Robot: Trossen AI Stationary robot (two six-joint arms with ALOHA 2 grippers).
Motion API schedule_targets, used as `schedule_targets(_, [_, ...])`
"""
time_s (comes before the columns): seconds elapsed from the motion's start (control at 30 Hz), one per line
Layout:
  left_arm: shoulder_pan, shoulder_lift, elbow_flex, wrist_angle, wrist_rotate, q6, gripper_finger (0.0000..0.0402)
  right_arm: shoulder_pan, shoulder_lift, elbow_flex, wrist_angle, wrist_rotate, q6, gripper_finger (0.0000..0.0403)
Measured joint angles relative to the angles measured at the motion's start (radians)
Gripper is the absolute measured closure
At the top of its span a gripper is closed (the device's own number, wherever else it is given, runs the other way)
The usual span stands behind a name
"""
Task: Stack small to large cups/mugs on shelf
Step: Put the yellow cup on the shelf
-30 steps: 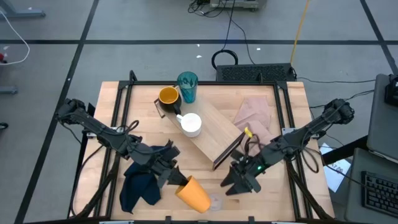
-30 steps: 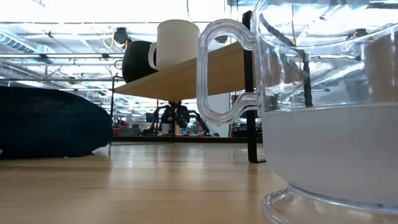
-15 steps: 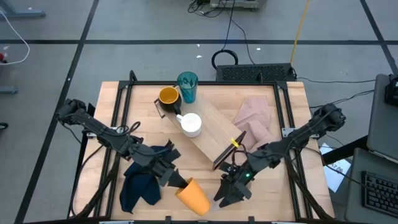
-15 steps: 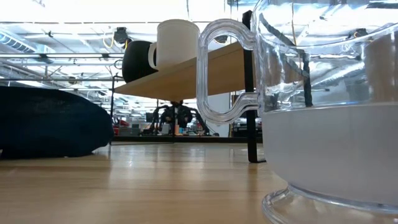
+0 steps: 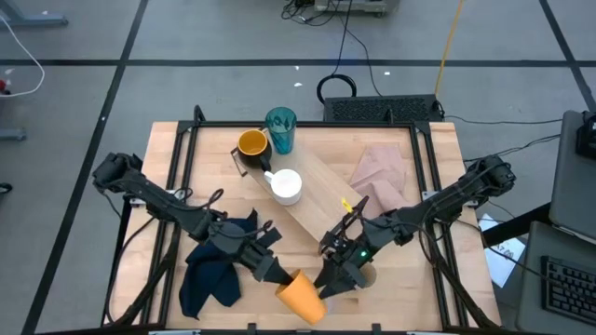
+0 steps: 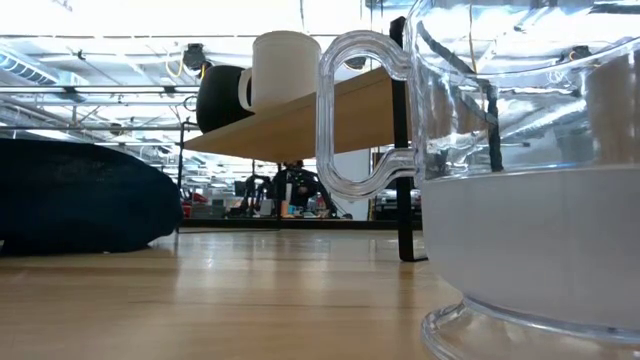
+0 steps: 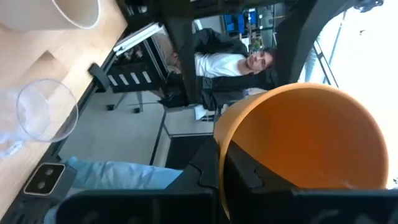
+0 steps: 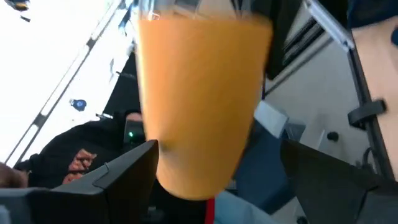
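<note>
moved since earlier: right arm has swung in from the table's right side toward the near middle, and the left arm has carried the orange cup a little rightward to meet it.
left gripper (image 5: pixel 279 275): shut tight on the rim of the small orange plastic cup (image 5: pixel 301 294), held tilted above the near edge of the table.
right gripper (image 5: pixel 337 279): fingers spread wide, just beside the orange cup; in its wrist view the cup (image 8: pixel 196 93) sits between the two fingers, and contact cannot be told.
cups counted: six in view, namely the orange one, a small clear glass cup with a handle (image 6: pixel 520 170) at the near edge, a beige cup below the right gripper, a white mug (image 5: pixel 285 185) on the shelf, a black mug with a yellow-orange inside (image 5: pixel 251 145) and a tall teal translucent tumbler (image 5: pixel 280 129) by the shelf's far end.
shelf: one long light-wood board (image 5: pixel 312 200), lying diagonally.
cloths: one dark blue (image 5: pixel 212 272), one pinkish-beige (image 5: pixel 380 174).
surface: light wooden table (image 5: pixel 168 149) with a dark frame.
room: grey floor, cables; a person (image 7: pixel 227 61) beyond the table.
</note>
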Motion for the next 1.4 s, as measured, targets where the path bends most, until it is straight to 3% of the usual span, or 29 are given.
schedule_targets(1.07, [0.098, 0.011, 0.001, -0.027, 0.006, -0.023, 0.0397, 0.026, 0.003, -0.001, 0.001, -0.014, 0.002, 0.0075])
schedule_targets(1.4, [0.109, 0.012, 0.001, -0.023, 0.054, -0.038, 0.0397, 0.026, 0.031, -0.001, 0.053, -0.051, 0.021, 0.014])
